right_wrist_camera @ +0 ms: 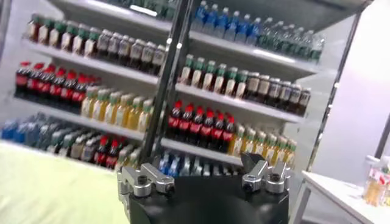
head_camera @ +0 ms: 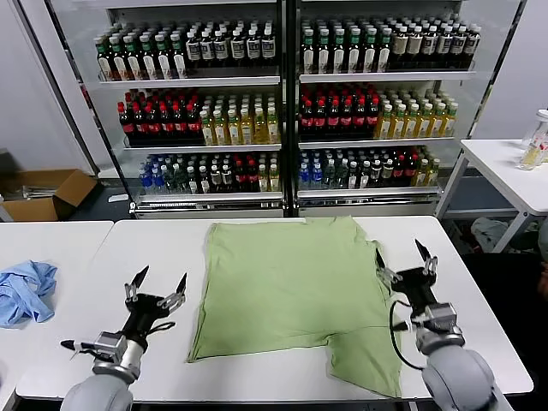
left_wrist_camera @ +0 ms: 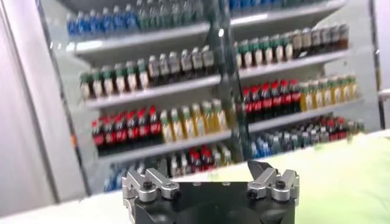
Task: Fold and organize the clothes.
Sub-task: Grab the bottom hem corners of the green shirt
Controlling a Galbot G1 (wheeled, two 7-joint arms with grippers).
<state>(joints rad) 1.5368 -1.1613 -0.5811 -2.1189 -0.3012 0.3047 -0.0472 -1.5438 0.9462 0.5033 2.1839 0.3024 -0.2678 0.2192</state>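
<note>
The light green shirt (head_camera: 291, 282) lies flat on the white table (head_camera: 479, 334) in the head view, partly folded, with one flap hanging toward the front right corner. No collar, buttons or printed patch show. My left gripper (head_camera: 158, 281) is open and empty, raised just left of the shirt's left edge. My right gripper (head_camera: 400, 255) is open and empty, raised at the shirt's right edge. The shirt shows as a pale green blur in the left wrist view (left_wrist_camera: 347, 176) and the right wrist view (right_wrist_camera: 49, 189).
A blue cloth (head_camera: 24, 289) lies on the left table. Drink shelves (head_camera: 282, 103) stand behind the table. A cardboard box (head_camera: 47, 193) sits on the floor at left. A second white table (head_camera: 505, 167) with bottles stands at right.
</note>
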